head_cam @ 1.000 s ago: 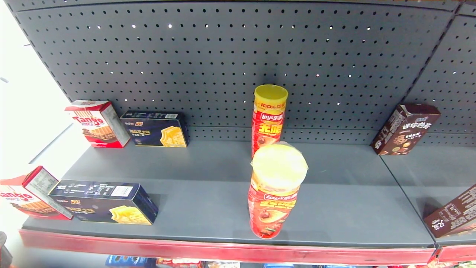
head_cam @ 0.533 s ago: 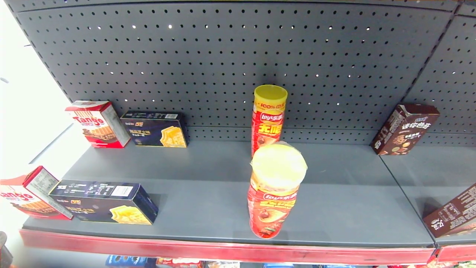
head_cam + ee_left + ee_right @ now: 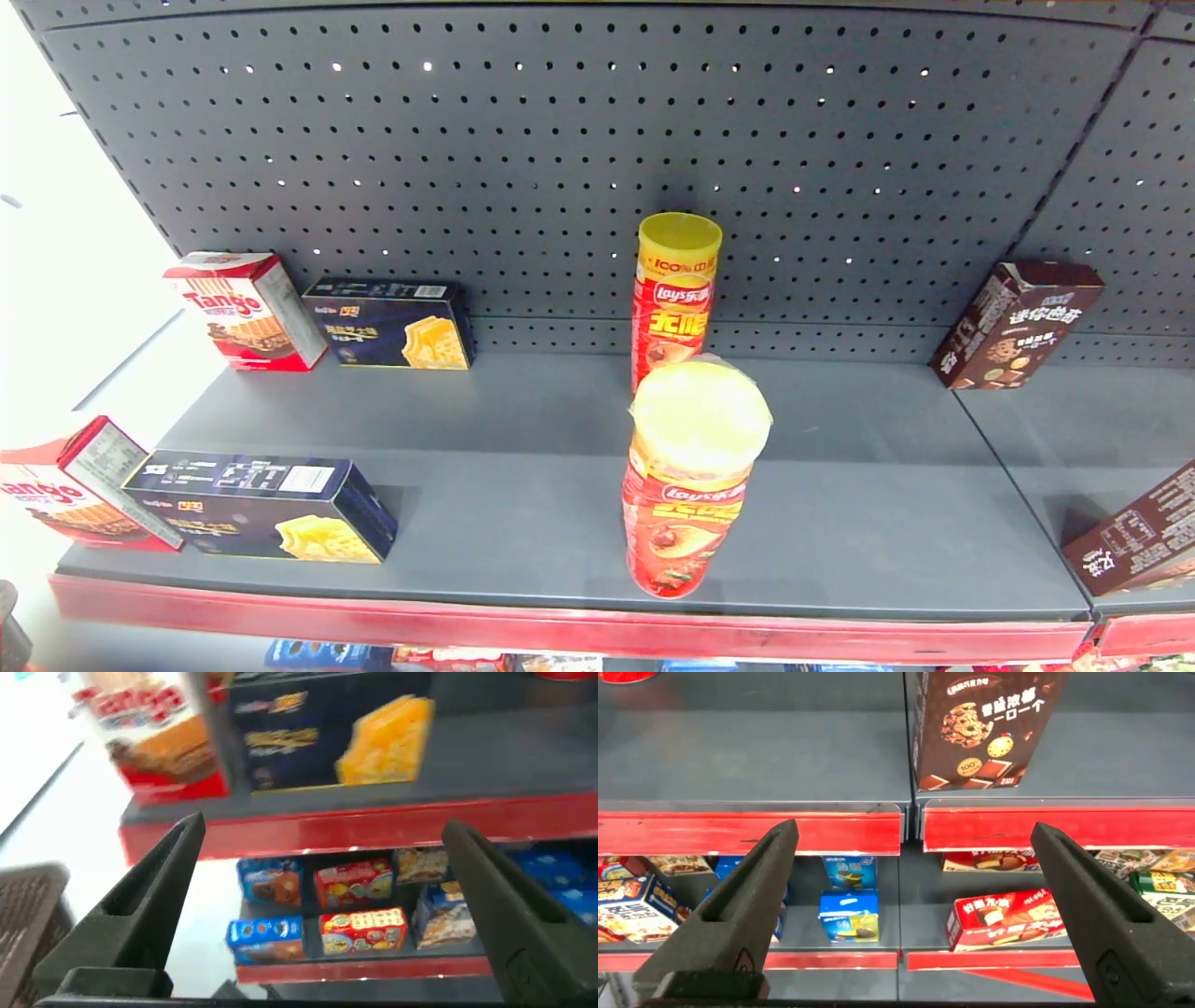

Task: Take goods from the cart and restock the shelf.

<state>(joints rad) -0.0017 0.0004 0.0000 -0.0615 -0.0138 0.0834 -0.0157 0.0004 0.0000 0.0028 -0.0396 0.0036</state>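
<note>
The left hand (image 3: pixel 322 826) is spread wide and holds nothing. It sits low in front of the red lip (image 3: pixel 533 817) of the grey shelf (image 3: pixel 523 504). Just beyond its fingers, on the shelf's front edge, a dark blue cracker box (image 3: pixel 327 737) lies beside a red wafer box (image 3: pixel 154 737), the two close together. Lower than the hand, seen through the gap between its fingers, small snack packs (image 3: pixel 350 919) stand in rows on a lower shelf. The corner of a brown latticed basket (image 3: pixel 33 919) shows off to the hand's outer side. The right hand (image 3: pixel 915 829) is also open wide and empty, facing the same red lip where two shelf boards meet. A dark brown cookie box (image 3: pixel 985 728) stands on the board just past that lip, ahead of the hand and a little toward one finger. Blue packs (image 3: pixel 848 915) and a red pack (image 3: pixel 1004 919) sit on the lower shelf beneath. Farther along the shelf, between the two hands' positions, a front chip can (image 3: pixel 691 476) stands upright near the lip. A rear chip can (image 3: pixel 677 294) stands upright behind it against the pegboard back (image 3: pixel 560 140), the two cans apart. A second wafer box (image 3: pixel 245 310) and a second cracker box (image 3: pixel 392 322) sit side by side at the back, and another brown box (image 3: pixel 1018 322) leans at the rear of the neighbouring board.
</note>
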